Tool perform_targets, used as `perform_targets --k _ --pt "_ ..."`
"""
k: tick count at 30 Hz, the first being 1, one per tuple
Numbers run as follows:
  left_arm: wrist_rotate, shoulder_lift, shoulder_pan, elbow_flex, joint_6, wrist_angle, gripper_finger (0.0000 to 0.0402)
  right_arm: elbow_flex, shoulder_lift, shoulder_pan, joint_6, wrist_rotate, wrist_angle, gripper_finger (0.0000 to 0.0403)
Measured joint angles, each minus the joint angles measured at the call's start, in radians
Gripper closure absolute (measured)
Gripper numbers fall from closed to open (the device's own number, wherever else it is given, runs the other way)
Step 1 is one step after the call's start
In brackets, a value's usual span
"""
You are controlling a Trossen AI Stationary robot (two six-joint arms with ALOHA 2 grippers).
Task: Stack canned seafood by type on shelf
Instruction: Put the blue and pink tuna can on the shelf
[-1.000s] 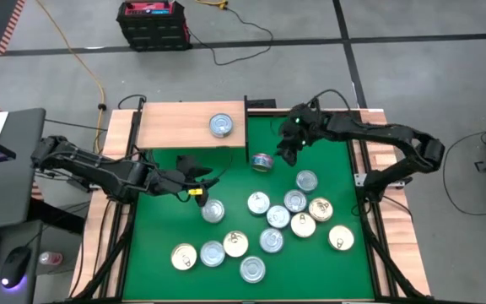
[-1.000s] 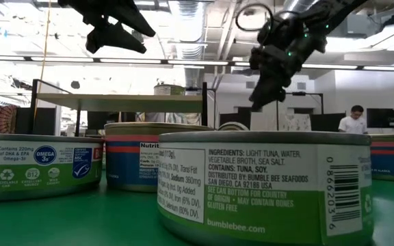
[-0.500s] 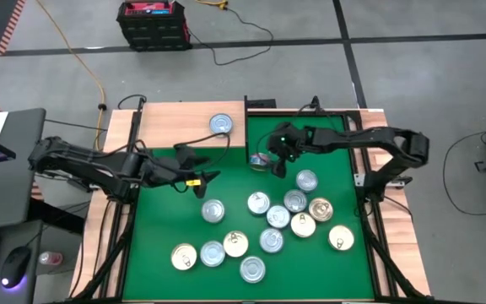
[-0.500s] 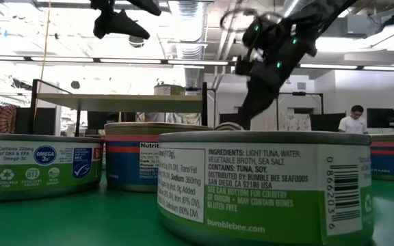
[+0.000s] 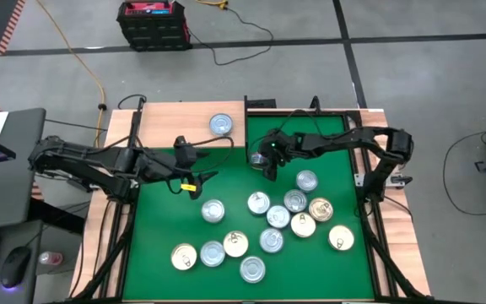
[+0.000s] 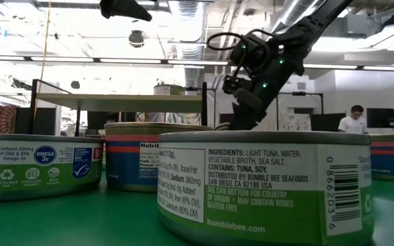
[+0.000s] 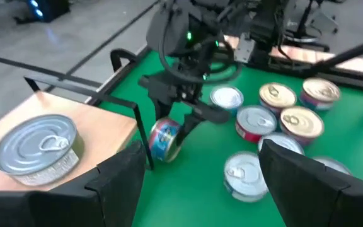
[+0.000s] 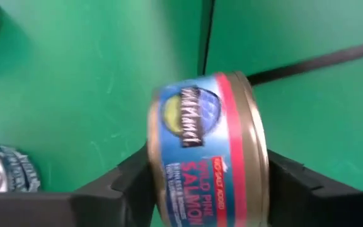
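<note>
My left gripper (image 5: 194,179) hovers over the green mat (image 5: 163,228) just in front of the shelf (image 5: 171,127), its jaws spread apart with nothing between them. One silver-lidded tin (image 5: 220,125) sits flat on the shelf near its right end. Further right, my right gripper (image 5: 266,163) reaches down by the shelf's corner with a salmon tin (image 8: 207,151) standing on edge between its spread fingers (image 8: 128,173); I cannot tell if they press it. The remaining tins (image 5: 278,217) lie clustered on the mat nearer the front.
</note>
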Motion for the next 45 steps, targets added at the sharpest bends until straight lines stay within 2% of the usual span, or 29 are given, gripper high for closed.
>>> perform_targets --k 4,9,15,18,21,24,29,36,39,45 --pt "0.018 0.0 0.0 0.003 0.005 -0.031 0.0104 0.0 -0.043 0.013 -0.036 0.0 -0.008 0.0192" --pt "0.023 0.0 0.001 0.004 0.013 -0.036 0.0104 0.0 -0.084 0.015 -0.041 -0.003 -0.057 0.0193" --pt "0.193 0.018 0.056 0.004 -0.063 -0.028 0.0104 -0.002 -0.265 0.08 -0.078 -0.005 -0.251 0.0193" --pt "0.209 0.052 0.07 0.004 -0.019 -0.021 0.0104 -0.002 -0.357 0.133 -0.097 -0.018 -0.227 0.0193" --pt "0.252 0.092 0.111 0.004 -0.006 0.051 0.0104 -0.002 -0.407 0.17 -0.067 -0.006 -0.112 0.0184" --pt "0.3 0.137 0.16 0.017 -0.006 0.122 0.0104 0.007 -0.412 0.193 0.0 -0.003 -0.02 0.0183" --pt "0.381 0.215 0.206 0.122 0.085 0.121 0.0102 0.07 -0.391 0.234 0.028 -0.001 -0.022 0.0189" --pt "0.426 0.317 0.227 0.253 0.189 0.046 0.0083 0.136 -0.375 0.257 0.027 -0.003 -0.057 0.0186" --pt "0.485 0.346 0.226 0.282 0.226 0.019 0.0082 0.152 -0.378 0.263 0.032 -0.003 -0.044 0.0186" --pt "0.491 0.372 0.227 0.286 0.247 -0.006 0.0081 0.193 -0.381 0.276 0.035 -0.021 -0.047 0.0186"
